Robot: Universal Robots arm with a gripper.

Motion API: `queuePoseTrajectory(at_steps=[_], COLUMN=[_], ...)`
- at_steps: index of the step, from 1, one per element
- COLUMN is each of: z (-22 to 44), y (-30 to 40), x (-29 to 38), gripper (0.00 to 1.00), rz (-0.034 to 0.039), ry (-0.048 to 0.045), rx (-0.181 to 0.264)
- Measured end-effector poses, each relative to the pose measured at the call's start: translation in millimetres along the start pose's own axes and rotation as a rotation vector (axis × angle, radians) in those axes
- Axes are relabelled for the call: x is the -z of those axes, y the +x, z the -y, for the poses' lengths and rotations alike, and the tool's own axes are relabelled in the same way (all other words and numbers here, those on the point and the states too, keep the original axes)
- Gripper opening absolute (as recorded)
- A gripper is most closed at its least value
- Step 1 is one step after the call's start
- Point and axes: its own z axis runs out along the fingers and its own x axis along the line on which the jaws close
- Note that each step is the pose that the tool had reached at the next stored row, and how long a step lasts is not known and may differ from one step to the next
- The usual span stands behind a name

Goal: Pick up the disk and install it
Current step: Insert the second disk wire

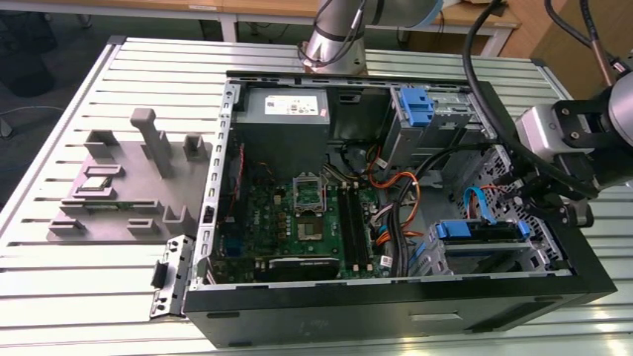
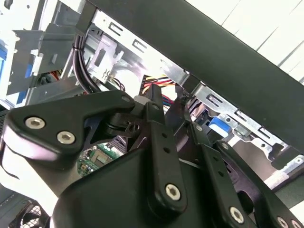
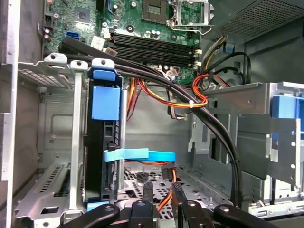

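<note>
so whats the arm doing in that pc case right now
The robot arm's black gripper hangs over the open black computer case, at the exterior view's right, above the metal drive cage. A blue-framed disk sits edge-on in that cage, seen in the first wrist view beside a flat blue cable. The gripper holds nothing that shows.

Disk (image 3: 105, 102): blue plastic carrier, smooth, semi-gloss. Drive cage (image 3: 57, 142): bare grey sheet metal, perforated, dull sheen. Gripper (image 2: 166, 123): matt black linkage, bright metal screws. Table (image 1: 59, 245): ribbed aluminium, satin finish
</note>
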Motion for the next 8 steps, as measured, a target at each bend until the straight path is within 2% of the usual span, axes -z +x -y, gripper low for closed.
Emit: queuePoseTrajectory(at_steps=[3,6,8], z=[1.1,1.3,1.3], y=[0.8,2.5,3.1], x=[-0.1,-4.0,-5.9], gripper=[0.3,0.3,0.3], rz=[-0.0017,-0.0018,-0.0072], ry=[-0.0001,-0.0001,-0.0003], rx=[0.0,0.0,0.0])
